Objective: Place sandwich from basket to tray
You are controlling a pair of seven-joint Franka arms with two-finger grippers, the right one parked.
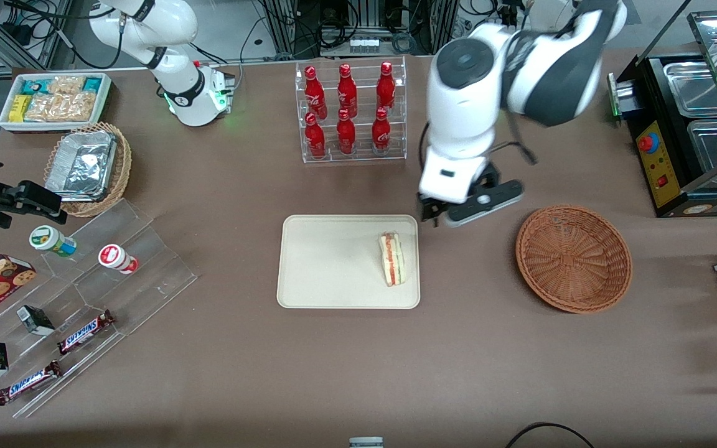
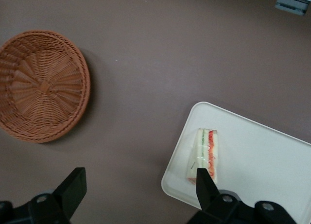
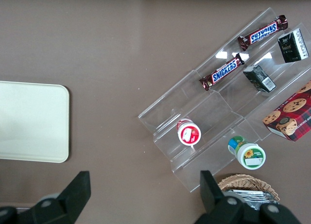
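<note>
Your sandwich (image 1: pixel 392 259) lies on its side on the tray (image 1: pixel 327 261), near the edge nearest the basket (image 1: pixel 573 258), a soft pale wedge with its red, pink and green layers showing on the cut face, so the job looks done. The tray is smooth, cream, flat and round-cornered with a low rim, while the basket is a shallow round bowl of reddish-brown wicker, with nothing in it. Your gripper (image 2: pixel 138 191) hangs above bare table just off the tray's corner, between tray and basket, fingers spread wide and holding nothing, which reads as a release and lift-off.
</note>
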